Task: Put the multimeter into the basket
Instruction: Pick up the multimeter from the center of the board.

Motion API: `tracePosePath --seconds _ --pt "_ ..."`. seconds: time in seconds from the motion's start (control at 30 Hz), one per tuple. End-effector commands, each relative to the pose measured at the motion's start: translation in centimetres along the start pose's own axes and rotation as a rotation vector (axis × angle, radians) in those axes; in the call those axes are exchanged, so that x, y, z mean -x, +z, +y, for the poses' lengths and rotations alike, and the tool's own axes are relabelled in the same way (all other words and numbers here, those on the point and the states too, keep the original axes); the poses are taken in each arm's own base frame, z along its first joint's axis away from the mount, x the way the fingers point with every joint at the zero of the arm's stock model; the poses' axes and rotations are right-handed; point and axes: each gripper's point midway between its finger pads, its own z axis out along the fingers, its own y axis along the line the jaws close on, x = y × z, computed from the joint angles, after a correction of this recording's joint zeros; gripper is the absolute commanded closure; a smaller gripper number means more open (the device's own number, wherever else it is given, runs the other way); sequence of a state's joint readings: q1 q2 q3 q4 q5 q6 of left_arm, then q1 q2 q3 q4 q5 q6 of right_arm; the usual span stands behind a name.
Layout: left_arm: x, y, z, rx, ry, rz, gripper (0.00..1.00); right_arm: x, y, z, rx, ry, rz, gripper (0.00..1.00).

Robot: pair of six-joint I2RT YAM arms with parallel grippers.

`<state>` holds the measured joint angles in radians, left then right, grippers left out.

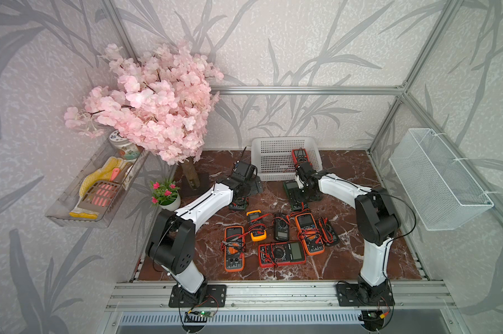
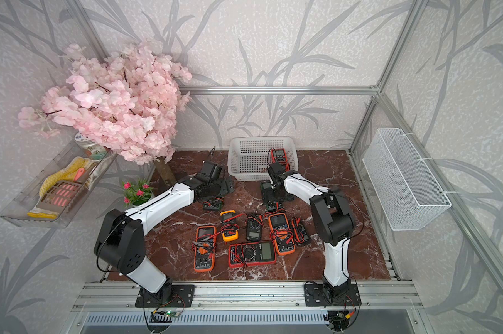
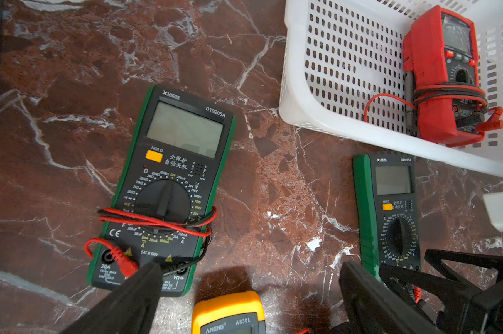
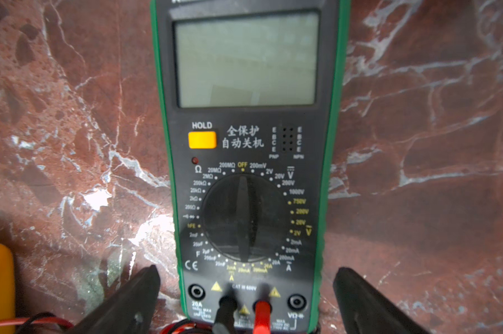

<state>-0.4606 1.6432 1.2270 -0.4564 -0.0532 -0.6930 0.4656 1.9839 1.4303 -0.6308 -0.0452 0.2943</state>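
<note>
Hovering in a top view, the right claw (image 1: 302,193) sits spread wide over the green multimeter (image 1: 288,185) at frame centre, just below the basket (image 1: 285,139). Left wrist: left claw (image 3: 250,266) wide and empty; multimeter (image 3: 389,208) lies flat, long axis and screen end aimed at the basket. Right wrist: jaws straddle its socket end, so better shift toward the dial (image 4: 244,217), drop straight, and pinch across the width, clear of the leads (image 4: 261,309).

We see bright, even light, soft shadows; top views bend at edges; wrist views go soft up close; multimeter screen (image 4: 246,59) reflects faintly
</note>
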Motion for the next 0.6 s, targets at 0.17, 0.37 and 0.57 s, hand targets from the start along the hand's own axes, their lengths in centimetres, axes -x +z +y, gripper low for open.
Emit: tracePosePath --seconds 0.17,0.37,0.57 --pt "0.2 -0.5 -0.1 -0.019 -0.011 -0.010 0.00 -0.5 1.6 0.3 -0.071 -0.045 0.048 0.01" --pt "0.2 -0.4 -0.2 -0.022 -0.010 -0.008 0.00 -1.1 2.7 0.2 -0.125 -0.074 0.084 0.05" --pt "0.2 -0.6 -0.1 -0.021 -0.007 -0.012 0.00 -1.4 2.7 0.6 -0.117 -0.077 0.091 0.19"
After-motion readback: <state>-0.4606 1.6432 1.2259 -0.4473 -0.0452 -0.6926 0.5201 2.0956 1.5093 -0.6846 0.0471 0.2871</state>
